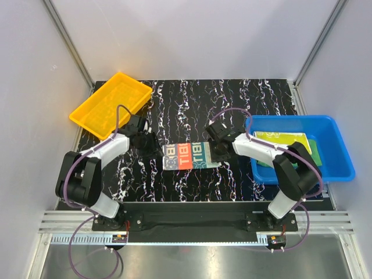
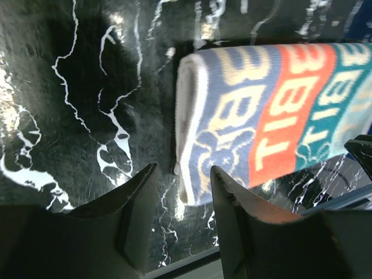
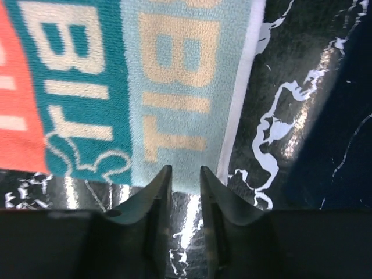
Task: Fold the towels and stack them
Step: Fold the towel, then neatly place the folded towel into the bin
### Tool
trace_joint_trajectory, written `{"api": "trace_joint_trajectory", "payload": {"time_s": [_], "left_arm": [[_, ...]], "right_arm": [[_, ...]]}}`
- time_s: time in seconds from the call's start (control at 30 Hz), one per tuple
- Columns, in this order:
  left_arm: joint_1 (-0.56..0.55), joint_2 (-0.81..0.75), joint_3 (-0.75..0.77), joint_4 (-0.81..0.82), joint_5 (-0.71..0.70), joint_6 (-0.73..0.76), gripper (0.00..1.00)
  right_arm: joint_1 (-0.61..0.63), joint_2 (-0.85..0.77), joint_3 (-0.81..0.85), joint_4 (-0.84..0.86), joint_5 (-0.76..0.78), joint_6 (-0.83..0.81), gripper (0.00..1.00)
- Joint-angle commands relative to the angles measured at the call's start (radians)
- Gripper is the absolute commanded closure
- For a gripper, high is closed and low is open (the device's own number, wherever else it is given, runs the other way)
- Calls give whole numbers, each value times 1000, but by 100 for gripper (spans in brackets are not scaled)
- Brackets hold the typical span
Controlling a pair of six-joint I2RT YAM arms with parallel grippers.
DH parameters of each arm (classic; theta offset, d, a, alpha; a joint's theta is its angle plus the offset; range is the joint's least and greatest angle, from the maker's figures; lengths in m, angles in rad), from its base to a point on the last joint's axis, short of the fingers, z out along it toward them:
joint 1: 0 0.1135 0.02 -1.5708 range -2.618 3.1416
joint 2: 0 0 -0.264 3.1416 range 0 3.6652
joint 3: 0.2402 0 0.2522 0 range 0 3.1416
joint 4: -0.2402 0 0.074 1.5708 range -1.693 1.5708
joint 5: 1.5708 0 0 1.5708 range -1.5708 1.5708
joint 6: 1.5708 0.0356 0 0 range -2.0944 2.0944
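Left hand (image 2: 183,170) open, empty — right hand (image 3: 186,170) nearly closed at the printed towel (image 1: 190,156), grip unclear.

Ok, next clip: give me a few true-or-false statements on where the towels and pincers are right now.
1. The printed towel lies on the table between the left pincer and the right pincer. True.
2. The green towel lies spread on the table. False: the green towel is in the blue bin.
3. The left pincer is clamped on the printed towel. False: its jaws stand apart with nothing between them, and the towel's end lies just beyond its tips.
4. The blue bin also holds a yellow patterned towel. True.
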State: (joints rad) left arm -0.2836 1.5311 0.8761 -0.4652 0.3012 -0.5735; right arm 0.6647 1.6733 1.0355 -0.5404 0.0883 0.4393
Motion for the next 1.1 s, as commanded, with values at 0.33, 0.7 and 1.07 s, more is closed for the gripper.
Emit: {"api": "trace_joint_trajectory", "payload": {"time_s": [0.33,0.7,1.07], "left_arm": [[-69,81,38,66,114,18,53],[-66,146,66,-30,-20,18,50],[-62,18,207,-188,-128,70,50]], "right_arm": [[-149,6,27,91,-131,-42,43],[-152,111,-3,142,-223,-66,41],[-154,102,-66,194,-274,-74,69]]}}
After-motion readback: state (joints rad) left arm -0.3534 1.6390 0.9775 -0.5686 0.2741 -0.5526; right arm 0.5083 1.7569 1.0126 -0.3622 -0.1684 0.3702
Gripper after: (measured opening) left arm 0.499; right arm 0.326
